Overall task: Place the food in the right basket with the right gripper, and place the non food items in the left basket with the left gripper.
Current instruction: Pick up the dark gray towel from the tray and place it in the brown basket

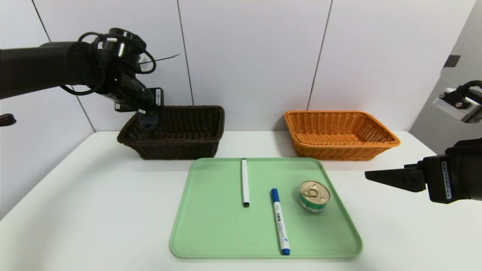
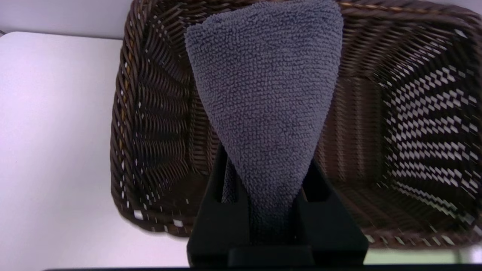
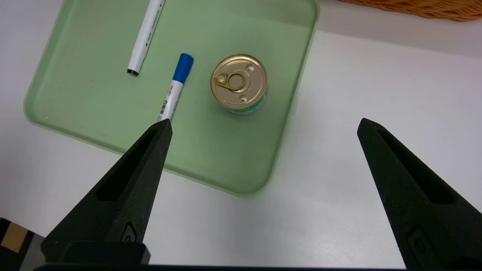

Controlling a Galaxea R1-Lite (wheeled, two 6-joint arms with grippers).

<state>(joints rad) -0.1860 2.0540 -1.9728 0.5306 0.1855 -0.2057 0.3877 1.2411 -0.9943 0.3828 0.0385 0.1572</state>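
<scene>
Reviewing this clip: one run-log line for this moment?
left gripper: shut on grey cloth, over dark basket | right gripper: open, parked | can, two markers: on tray

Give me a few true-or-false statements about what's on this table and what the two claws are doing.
1. The left claw is pinching a grey cloth over the dark brown basket. True.
2. The tin can already sits in the orange basket. False: it stands upright on the green tray, and no item shows in that basket.
3. The right claw is wide open and holds nothing. True.
4. Both markers lie on the bare table. False: the black-tipped marker and the blue-capped marker lie on the tray.
5. The can lies between the two markers. False: it is to the right of both.
</scene>
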